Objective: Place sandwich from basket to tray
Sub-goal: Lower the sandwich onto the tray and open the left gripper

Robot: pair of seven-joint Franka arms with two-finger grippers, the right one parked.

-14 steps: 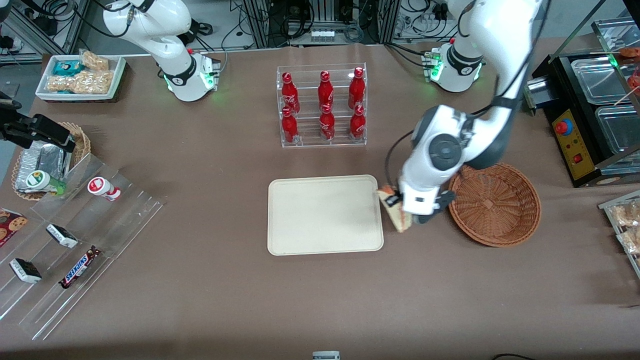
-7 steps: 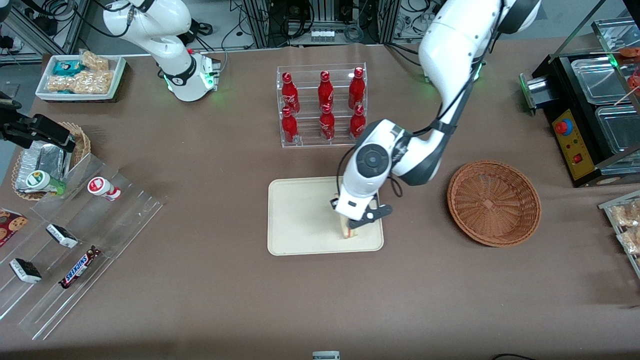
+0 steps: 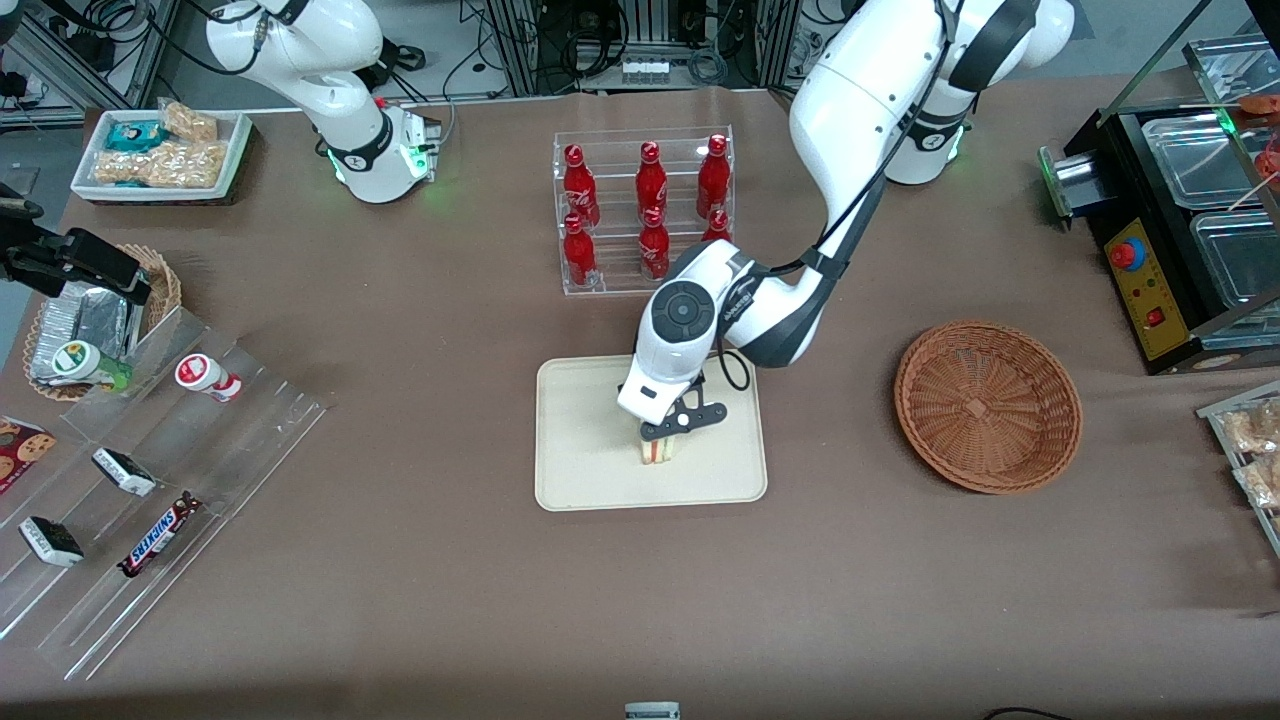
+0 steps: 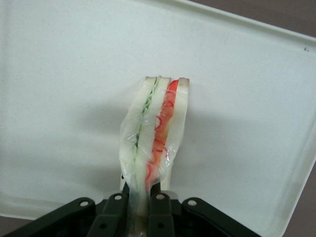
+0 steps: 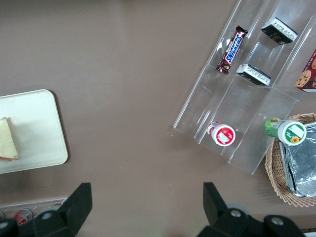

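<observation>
Over tray [image 3: 580, 440], gripper [image 3: 668, 432] clamping sandwich [image 3: 655, 451], bottle rack [image 3: 640, 210] near

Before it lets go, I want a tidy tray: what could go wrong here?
The hand is shut on the sandwich, holding it on edge over the tray. Released like this, the narrow wedge could topple flat, perhaps filling-side down. Its loose clear wrap sits between the fingers and might cling as they open, dragging the sandwich askew.
</observation>
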